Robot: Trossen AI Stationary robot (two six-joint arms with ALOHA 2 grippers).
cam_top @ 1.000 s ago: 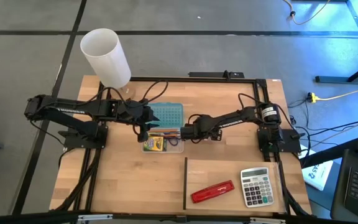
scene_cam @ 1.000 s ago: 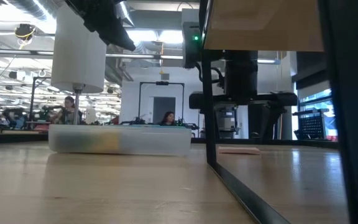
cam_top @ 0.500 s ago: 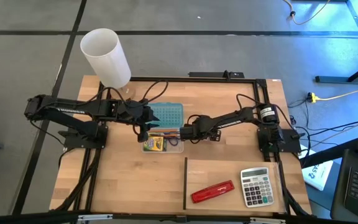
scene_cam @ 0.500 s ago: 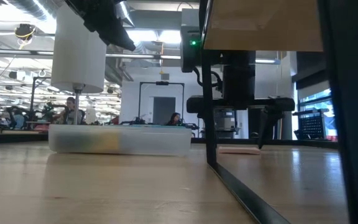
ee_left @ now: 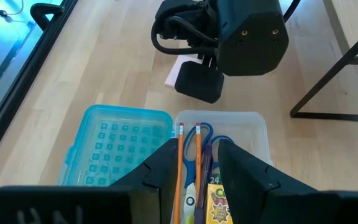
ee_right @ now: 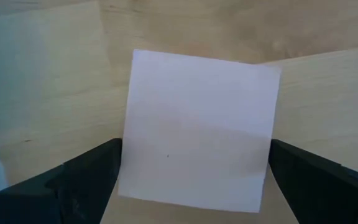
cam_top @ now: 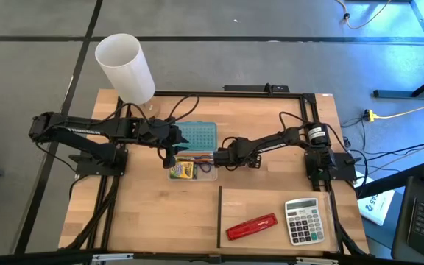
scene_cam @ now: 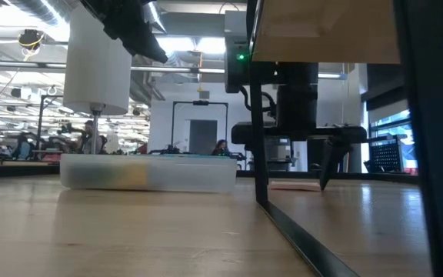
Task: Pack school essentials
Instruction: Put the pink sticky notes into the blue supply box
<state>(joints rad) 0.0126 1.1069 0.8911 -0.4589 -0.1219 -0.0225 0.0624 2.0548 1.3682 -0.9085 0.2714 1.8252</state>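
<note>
The pink sticky-note pad (ee_right: 197, 124) lies flat on the wood just right of the clear box (cam_top: 205, 171). My right gripper (ee_right: 194, 146) is open and low over the pad, one finger on either side; I cannot tell whether they touch it. In the low view the right gripper (scene_cam: 292, 173) hangs just above the pad (scene_cam: 294, 185). My left gripper (ee_left: 197, 155) is open and hovers over the box (ee_left: 253, 124), which holds orange pencils (ee_left: 180, 162), blue-handled scissors (ee_left: 202, 134) and the yellow-green crayon box (ee_left: 216, 202). The box's blue lid (ee_left: 117, 149) lies open beside it.
A red stapler (cam_top: 252, 226) and a grey calculator (cam_top: 303, 219) sit in the near right corner, behind a black frame bar (cam_top: 219, 217). A tall white cylinder (cam_top: 126, 68) stands at the far left edge. The near left wood is bare. People show far off in the room.
My right gripper has come down toward the sticky-note pad; in the low view its body sits lower and its fingers now reach close to the table. The left arm, the box and its contents have stayed put.
</note>
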